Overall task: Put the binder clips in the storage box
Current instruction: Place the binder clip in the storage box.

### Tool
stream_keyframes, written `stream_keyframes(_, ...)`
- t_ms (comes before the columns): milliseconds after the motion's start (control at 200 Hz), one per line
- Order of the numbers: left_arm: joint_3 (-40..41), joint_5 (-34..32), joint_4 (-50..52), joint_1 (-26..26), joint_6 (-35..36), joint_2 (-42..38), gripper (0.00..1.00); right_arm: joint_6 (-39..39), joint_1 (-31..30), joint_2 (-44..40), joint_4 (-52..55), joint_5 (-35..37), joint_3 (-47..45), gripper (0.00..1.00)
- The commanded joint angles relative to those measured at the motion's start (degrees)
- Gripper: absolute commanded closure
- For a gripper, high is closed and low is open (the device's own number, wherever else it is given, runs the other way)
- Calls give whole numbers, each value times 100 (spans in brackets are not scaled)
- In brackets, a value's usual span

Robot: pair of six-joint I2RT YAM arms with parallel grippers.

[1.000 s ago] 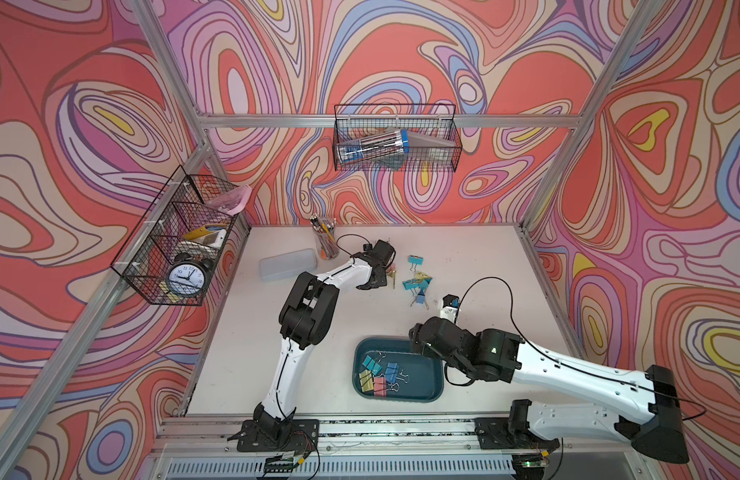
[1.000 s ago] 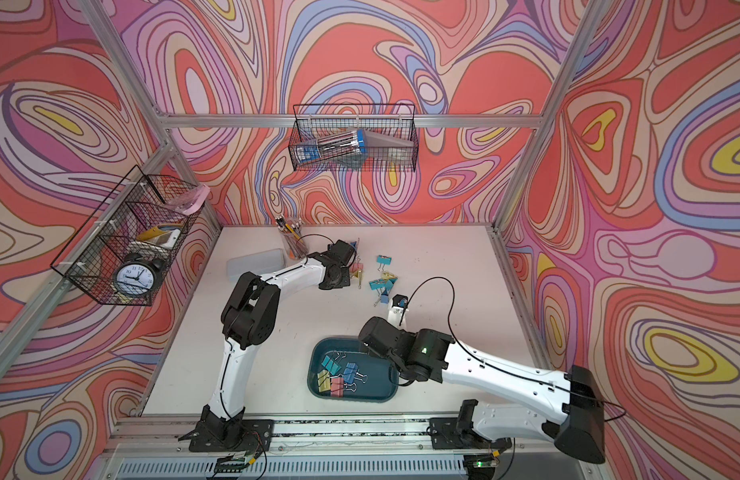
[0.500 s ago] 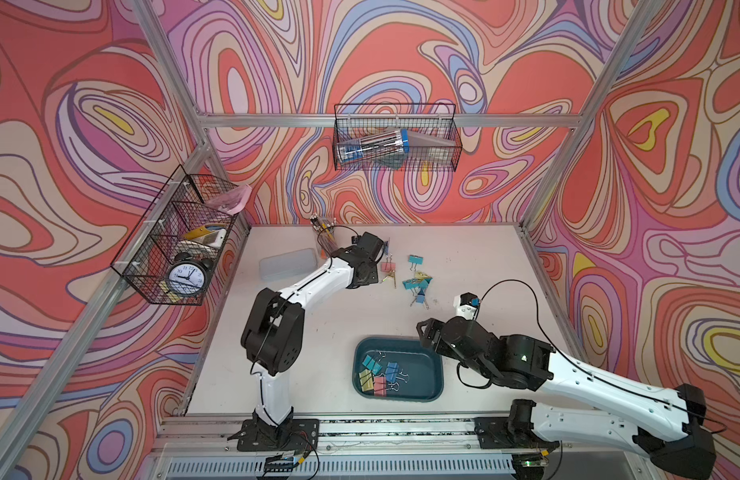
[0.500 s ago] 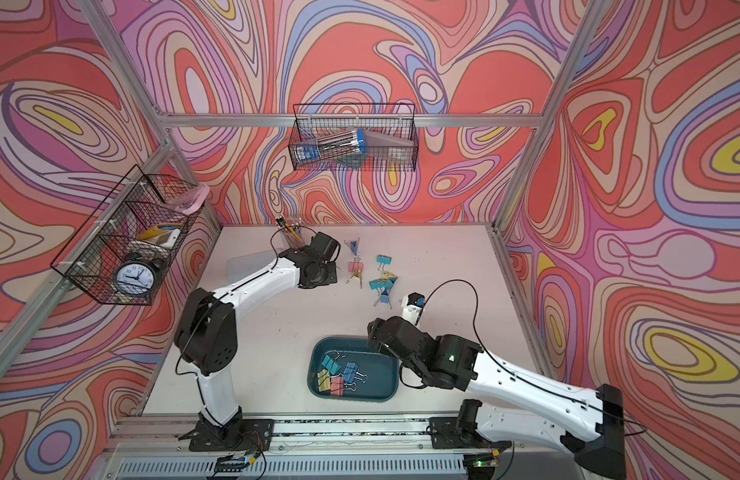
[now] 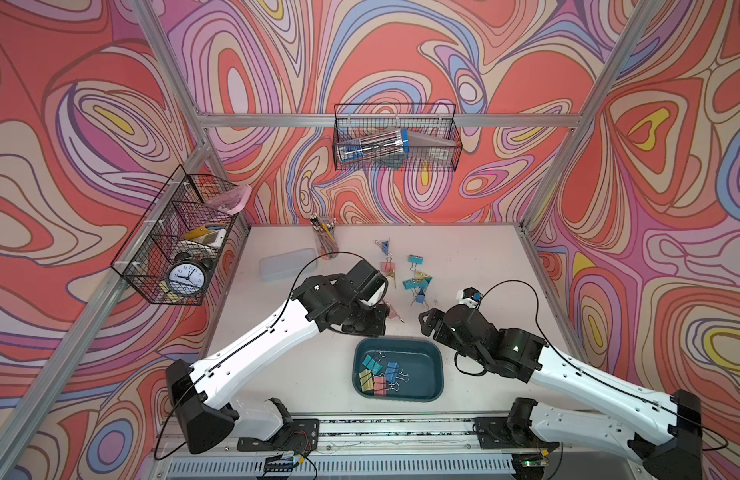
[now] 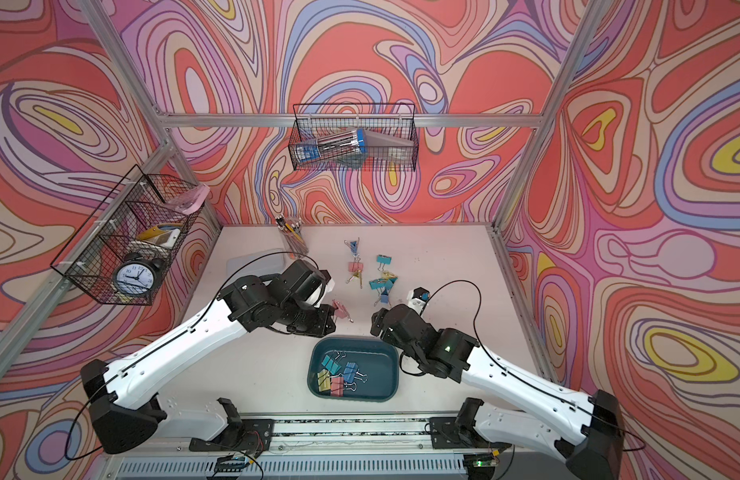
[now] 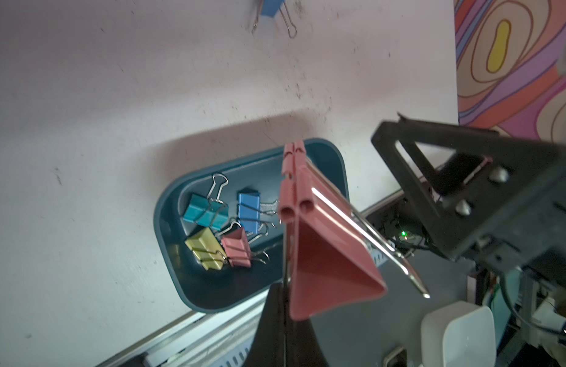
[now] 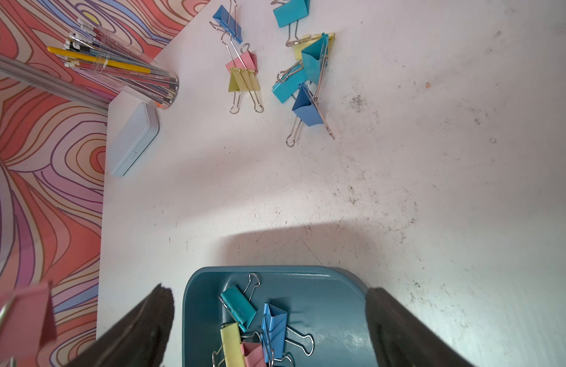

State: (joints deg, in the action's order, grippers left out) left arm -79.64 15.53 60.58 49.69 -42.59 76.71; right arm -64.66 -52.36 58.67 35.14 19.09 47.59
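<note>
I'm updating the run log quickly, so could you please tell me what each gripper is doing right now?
Left gripper: closed on a small pink binder clip with silver wire handles.
Right gripper: open, holding nothing.

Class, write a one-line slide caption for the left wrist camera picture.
Left gripper shut on a pink binder clip by its wire handle, with the teal storage box beyond holding four binder clips.
</note>
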Motion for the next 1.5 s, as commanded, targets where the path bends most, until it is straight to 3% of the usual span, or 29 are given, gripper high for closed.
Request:
stream_keyframes(0,585,925,342,216,-610,-88,100,86,68,122,-261,-312,-88,4)
stream_keyframes(150,1500,1505,-653,295,-1096,-190,100,-33,85,40,-217,-327,-219,4)
stream_keyframes(366,2765,2126,-3044,293,-2288,-80,100,-163,129,-147,-191,-274,-398,4)
stream_keyframes(566,2638,1705,-2785,291,-1796,576,100,-165,147,-93,-154,-325,-365,4)
stream_keyframes(711,2523,1035,-2219,261,-1393,1015,100,-175,152,-87,-122,-343,-365,4)
stream_keyframes(861,2593,965,-2351,236,-1318,1272,100,-176,156,-126,22,-320,-365,4)
stream_keyframes(1016,2598,808,-2457,236,-1305,1104,79,-85,156,-119,150,-161,-278,4)
stream_keyframes(1162,2396,333,-2136,239,-1163,670,67,312,180,78,197,207,-26,4)
stream_keyframes(1372,1882,-820,-1525,241,-725,-193,50,1715,506,917,148,642,694,4)
stream_keyframes(1497,1793,-1331,-1496,236,-300,-741,42,2616,823,1694,-12,539,1139,4)
